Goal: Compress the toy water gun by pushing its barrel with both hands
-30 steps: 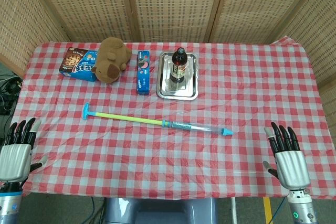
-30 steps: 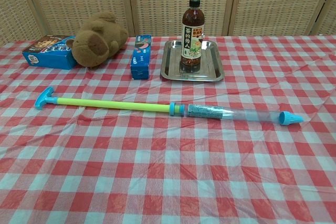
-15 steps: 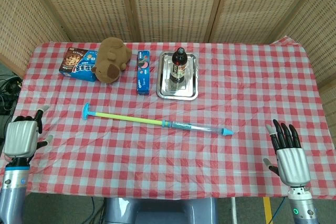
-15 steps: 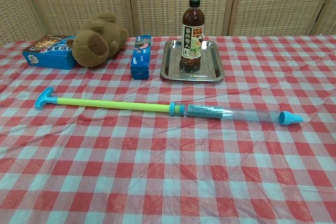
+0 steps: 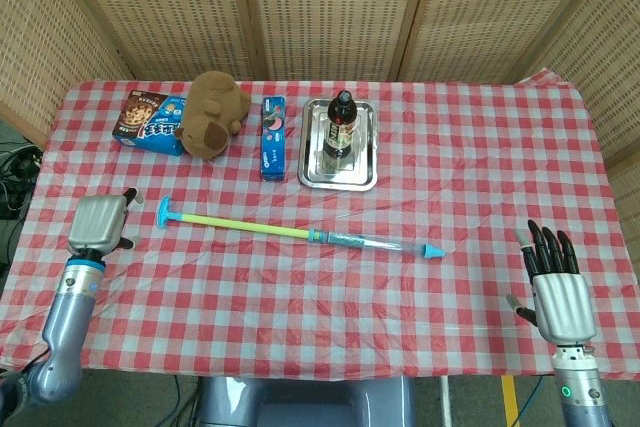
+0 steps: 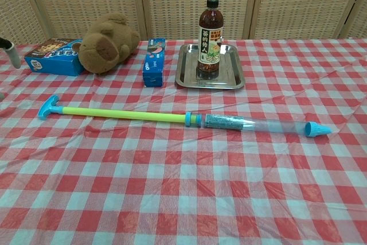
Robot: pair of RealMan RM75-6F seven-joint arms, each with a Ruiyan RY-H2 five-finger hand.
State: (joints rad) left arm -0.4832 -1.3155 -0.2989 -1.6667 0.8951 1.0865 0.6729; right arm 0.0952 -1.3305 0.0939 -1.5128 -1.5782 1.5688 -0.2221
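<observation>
Lying across the middle of the worktop (image 5: 480,147) on its red-and-white checked cloth, the water gun (image 5: 297,232) is fully extended and nothing touches it: its blue T-handle (image 5: 162,213) points to the left, the yellow-green plunger rod (image 5: 250,226) runs from it to a blue collar, and the clear barrel (image 5: 385,243) ends in a blue nozzle (image 5: 432,251) on the right. The left hand (image 5: 97,223) hovers over the cloth just beside the T-handle, apart from it, its silver back turned to the head camera; its fingers are mostly hidden behind the palm, so I cannot tell how far they are spread, though nothing shows in its grasp. In the chest view only a fingertip (image 6: 7,50) shows at the left edge. The right hand (image 5: 556,287) sits at the near right edge of the worktop, well apart from the nozzle, fingers straight, spread and holding nothing. Along the far side stand a blue snack box (image 5: 148,122), a brown plush toy (image 5: 212,112) touching it, a narrow blue cookie box (image 5: 272,137), and a steel tray (image 5: 362,172) with a dark drink bottle (image 5: 340,123) upright in it.
</observation>
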